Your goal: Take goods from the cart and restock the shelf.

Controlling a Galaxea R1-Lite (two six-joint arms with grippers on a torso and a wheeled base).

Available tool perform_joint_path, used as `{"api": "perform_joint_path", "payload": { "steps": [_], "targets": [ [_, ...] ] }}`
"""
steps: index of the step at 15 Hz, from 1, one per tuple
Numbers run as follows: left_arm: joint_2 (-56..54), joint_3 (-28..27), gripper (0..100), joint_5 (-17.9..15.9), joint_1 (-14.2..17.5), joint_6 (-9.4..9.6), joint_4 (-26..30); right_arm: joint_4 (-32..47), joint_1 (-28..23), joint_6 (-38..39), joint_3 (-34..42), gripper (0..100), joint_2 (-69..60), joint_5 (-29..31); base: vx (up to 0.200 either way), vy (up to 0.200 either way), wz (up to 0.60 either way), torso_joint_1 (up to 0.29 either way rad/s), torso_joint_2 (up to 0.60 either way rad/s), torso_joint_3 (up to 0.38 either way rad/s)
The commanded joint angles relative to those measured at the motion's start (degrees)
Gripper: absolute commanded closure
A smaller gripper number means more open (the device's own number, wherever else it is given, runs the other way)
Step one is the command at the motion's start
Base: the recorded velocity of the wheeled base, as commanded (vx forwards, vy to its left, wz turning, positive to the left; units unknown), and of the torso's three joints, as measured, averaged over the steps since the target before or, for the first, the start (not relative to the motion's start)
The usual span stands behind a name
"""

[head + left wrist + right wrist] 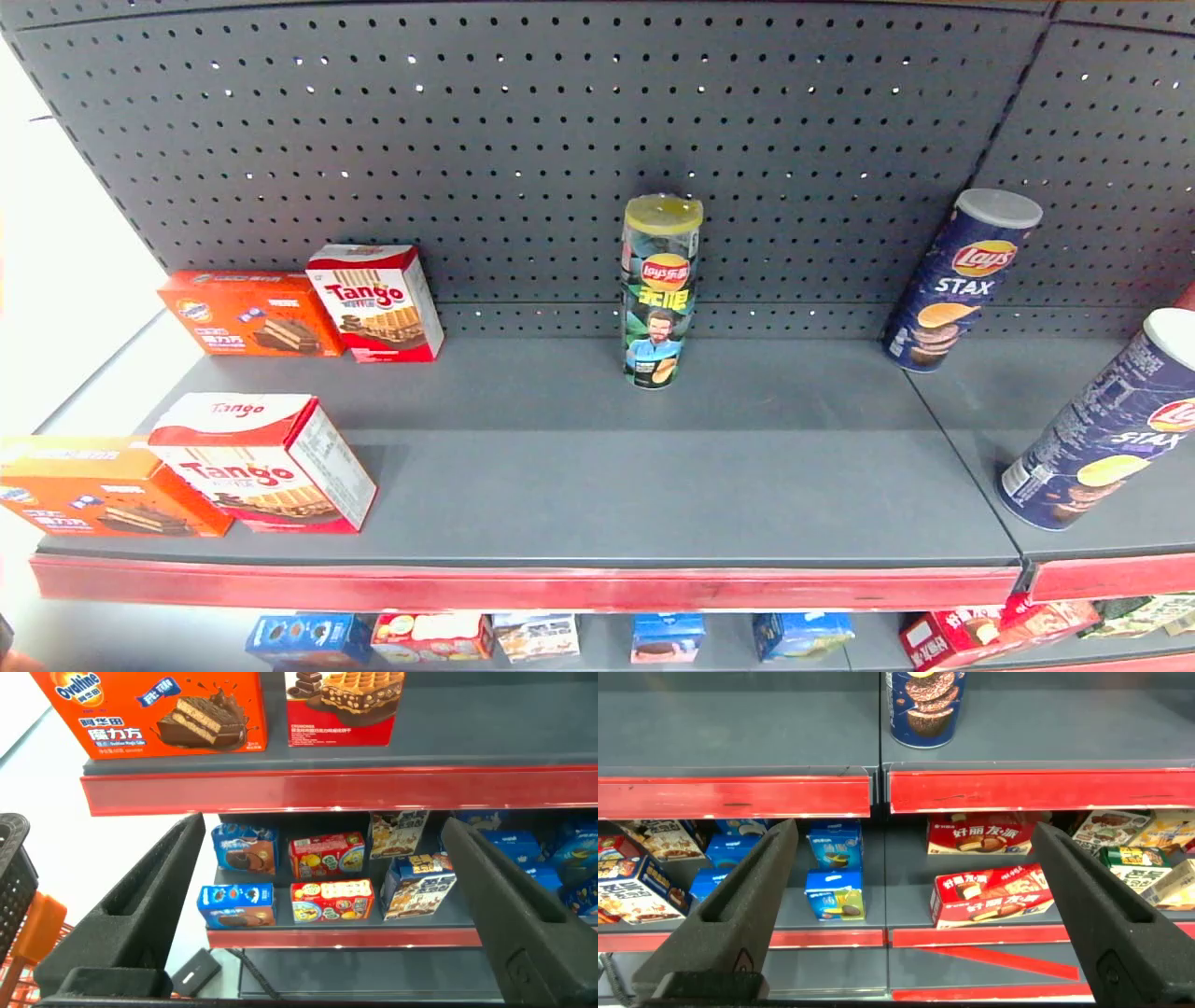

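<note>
My head view cuts off the near blue can [1106, 425] at the right and the near orange box [84, 485] at the left.

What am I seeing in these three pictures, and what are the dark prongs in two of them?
This is a two-armed robot restocking a shop. The wide picture is from its head camera, looking down at a grey shelf holding a green chip can, two blue cans on the right, and wafer boxes and orange boxes on the left. The other two are from wrist cameras. The prongs are the fingers of its left hand and right hand: both open, holding nothing, facing lower shelves of snack boxes.
</note>
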State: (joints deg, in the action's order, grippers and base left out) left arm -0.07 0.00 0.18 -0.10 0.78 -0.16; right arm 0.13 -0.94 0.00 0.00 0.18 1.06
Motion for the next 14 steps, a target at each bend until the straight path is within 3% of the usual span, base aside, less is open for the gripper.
{"api": "perform_joint_path", "payload": {
  "steps": [1, 6, 14],
  "targets": [
    [0.07, 0.0, 0, 0.08, 0.01, 0.01, -0.02, 0.04, -0.03, 0.0, 0.0, 0, 0.08, -0.01, 0.0, 0.0, 0.0, 0.0, 0.0, 0.0],
    [0.07, 0.0, 0, -0.01, 0.01, -0.08, 0.07, 0.04, -0.03, 0.0, 0.0, 0, 0.08, -0.09, 0.0, 0.0, 0.0, 0.0, 0.0, 0.0],
    [0.07, 0.0, 0, -0.09, 0.1, -0.16, 0.16, 0.04, -0.03, 0.09, 0.0, 0, 0.08, 0.08, 0.0, 0.0, 0.6, 0.004, 0.0, 0.003]
  ]
}}
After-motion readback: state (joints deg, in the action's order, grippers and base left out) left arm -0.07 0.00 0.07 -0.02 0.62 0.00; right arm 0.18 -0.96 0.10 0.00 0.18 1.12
